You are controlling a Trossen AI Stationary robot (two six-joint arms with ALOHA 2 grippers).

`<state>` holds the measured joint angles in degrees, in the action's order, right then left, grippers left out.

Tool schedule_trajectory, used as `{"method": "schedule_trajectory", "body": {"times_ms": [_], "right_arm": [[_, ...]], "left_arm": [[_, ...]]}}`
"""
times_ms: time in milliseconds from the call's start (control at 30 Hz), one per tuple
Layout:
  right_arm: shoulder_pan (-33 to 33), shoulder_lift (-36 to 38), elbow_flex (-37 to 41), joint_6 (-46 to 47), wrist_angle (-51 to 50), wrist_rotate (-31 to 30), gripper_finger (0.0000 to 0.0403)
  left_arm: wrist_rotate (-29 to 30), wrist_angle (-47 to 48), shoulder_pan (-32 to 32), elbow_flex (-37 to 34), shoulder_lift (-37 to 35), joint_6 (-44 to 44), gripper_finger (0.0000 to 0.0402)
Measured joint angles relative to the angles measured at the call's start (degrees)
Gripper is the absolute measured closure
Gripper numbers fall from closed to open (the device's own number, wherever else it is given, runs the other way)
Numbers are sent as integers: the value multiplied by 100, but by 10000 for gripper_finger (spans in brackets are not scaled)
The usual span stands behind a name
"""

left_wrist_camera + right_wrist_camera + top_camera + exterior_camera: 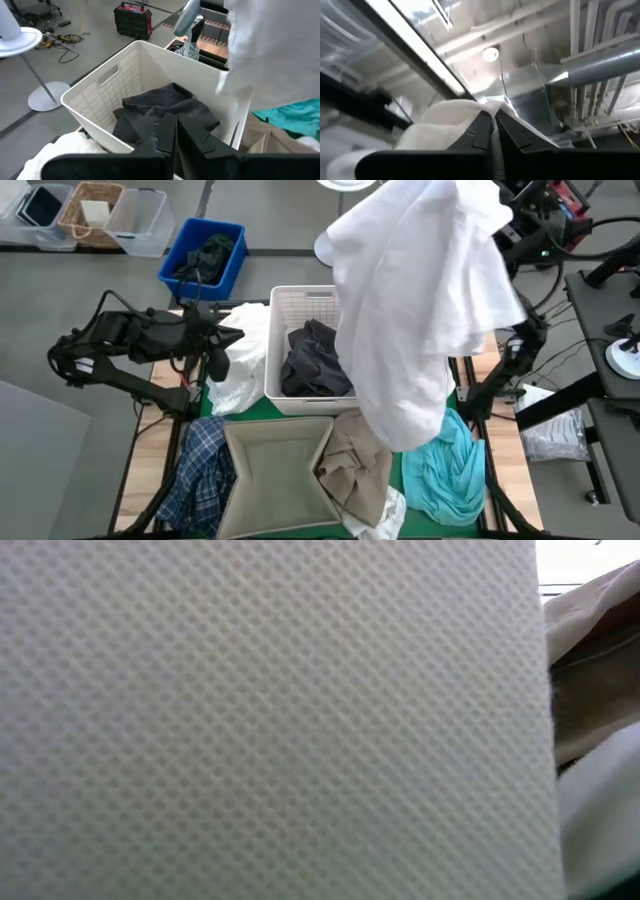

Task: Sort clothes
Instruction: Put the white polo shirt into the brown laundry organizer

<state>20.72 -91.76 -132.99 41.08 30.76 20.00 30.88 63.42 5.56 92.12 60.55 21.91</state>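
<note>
The desk point(146, 448) carries a white basket point(290, 305) holding a dark grey garment point(316, 362), with a beige bin point(280, 470) just in front. A white garment point(240, 360), plaid shirt point(200, 470), beige garment point(360, 470) and teal garment point(450, 470) lie around them.

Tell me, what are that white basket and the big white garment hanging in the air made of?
The white basket looks like rigid matte plastic: stiff straight walls, perforated mesh pattern, moulded handle slot. The white garment, pinched by the right gripper, seems a thin woven fabric, perhaps cotton: it drapes in soft folds.
</note>
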Motion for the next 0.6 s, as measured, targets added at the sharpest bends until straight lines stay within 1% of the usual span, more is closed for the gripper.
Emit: {"method": "schedule_trajectory", "body": {"times_ms": [67,167,200,267,300,367,500,600], "right_arm": [[-315,-171,-199,-110,102,-267,394],[-809,-371,-166,-200,745,-511,394],[-969,-457,-168,-213,809,-547,394],[-1320,-625,-201,-343,829,-654,394],[-1496,-687,-197,-506,827,-739,394],[-1839,-827,-192,-835,777,-931,394],[-2420,-1057,-199,-1410,710,-1409,394],[-2705,-1236,-199,-1691,661,-1574,394]], "left_arm": [[12,43,-7,0,-65,-49,402],[8,-22,-7,0,-173,34,402],[8,-50,-7,2,-210,71,402],[-79,40,-4,2,-266,79,402],[-176,110,-6,2,-298,66,402],[-186,153,-4,2,-361,51,402],[-5,165,-7,2,-526,44,402],[76,176,-7,2,-629,-55,402]]}}
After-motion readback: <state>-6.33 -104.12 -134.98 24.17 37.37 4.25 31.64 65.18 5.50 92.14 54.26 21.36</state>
